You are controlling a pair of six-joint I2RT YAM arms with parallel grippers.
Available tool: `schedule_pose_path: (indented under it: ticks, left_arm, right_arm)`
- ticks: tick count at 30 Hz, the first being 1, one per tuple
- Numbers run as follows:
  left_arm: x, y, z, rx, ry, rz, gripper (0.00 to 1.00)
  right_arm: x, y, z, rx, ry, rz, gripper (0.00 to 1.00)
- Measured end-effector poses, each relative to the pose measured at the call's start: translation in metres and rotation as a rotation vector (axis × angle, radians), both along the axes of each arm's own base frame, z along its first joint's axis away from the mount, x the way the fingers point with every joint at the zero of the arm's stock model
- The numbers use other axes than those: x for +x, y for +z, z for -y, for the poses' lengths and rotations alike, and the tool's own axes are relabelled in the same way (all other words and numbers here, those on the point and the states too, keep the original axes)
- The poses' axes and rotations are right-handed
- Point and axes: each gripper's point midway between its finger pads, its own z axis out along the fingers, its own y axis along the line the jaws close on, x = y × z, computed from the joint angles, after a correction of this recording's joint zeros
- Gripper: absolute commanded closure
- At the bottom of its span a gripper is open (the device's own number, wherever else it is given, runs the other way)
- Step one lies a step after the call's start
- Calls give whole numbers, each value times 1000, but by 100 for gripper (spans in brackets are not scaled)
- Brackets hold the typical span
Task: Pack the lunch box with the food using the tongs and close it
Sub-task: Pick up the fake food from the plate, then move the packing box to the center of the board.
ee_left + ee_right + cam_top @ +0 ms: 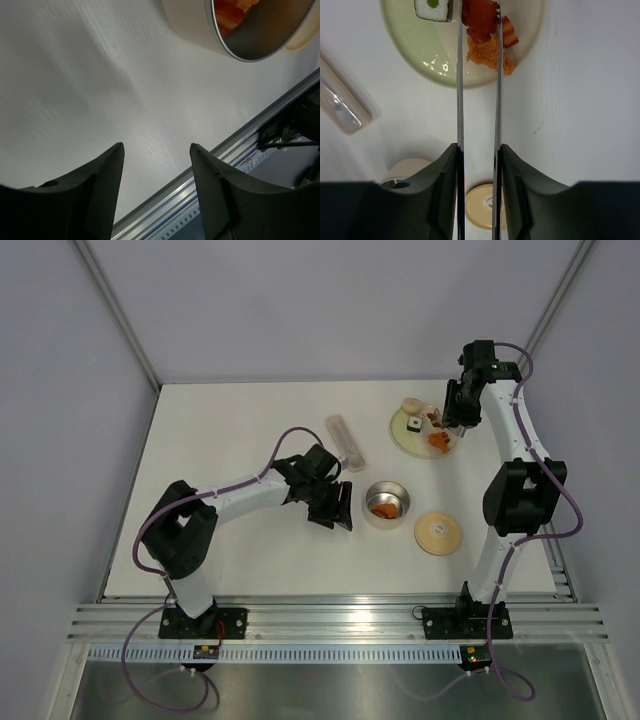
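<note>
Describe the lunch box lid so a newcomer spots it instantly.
On the white table, find the steel-lined lunch box near the middle. Just right of it, toward the near edge, lies the lid: a flat tan disc, smaller and darker than the pale green plate.

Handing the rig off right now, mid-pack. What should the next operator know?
Left gripper: open, empty, beside the lunch box.
Right gripper: shut on the tongs, tips over the plate, either side of a red piece.
Lunch box: open, orange food inside. Lid lies off, beside it.
Done: some food packed.
Left: move the plate's pieces, including the sushi roll and bun, then fit the lid.
</note>
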Motion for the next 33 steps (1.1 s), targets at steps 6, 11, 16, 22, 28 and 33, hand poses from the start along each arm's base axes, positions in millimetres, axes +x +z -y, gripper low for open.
schedule_pose_path:
  ticks: [6, 11, 16, 22, 28, 33]
  left_arm:
    - [5, -5, 28, -41, -36, -30, 57]
    - [18, -8, 52, -70, -57, -30, 65]
    - [31, -19, 70, -71, -64, -39, 76]
    - [49, -24, 88, -76, -65, -36, 75]
    - [73, -12, 114, -123, -61, 9, 74]
    - [85, 2, 120, -150, -47, 36, 74]
  right_arm:
    - [-7, 19, 0, 10, -21, 41, 87]
    - [-17, 30, -1, 18, -43, 60, 87]
    - [-30, 35, -2, 30, -61, 63, 87]
    - [-43, 45, -5, 47, -70, 81, 87]
    - [-55, 55, -19, 55, -47, 104, 87]
    - [-76, 53, -40, 60, 0, 91, 87]
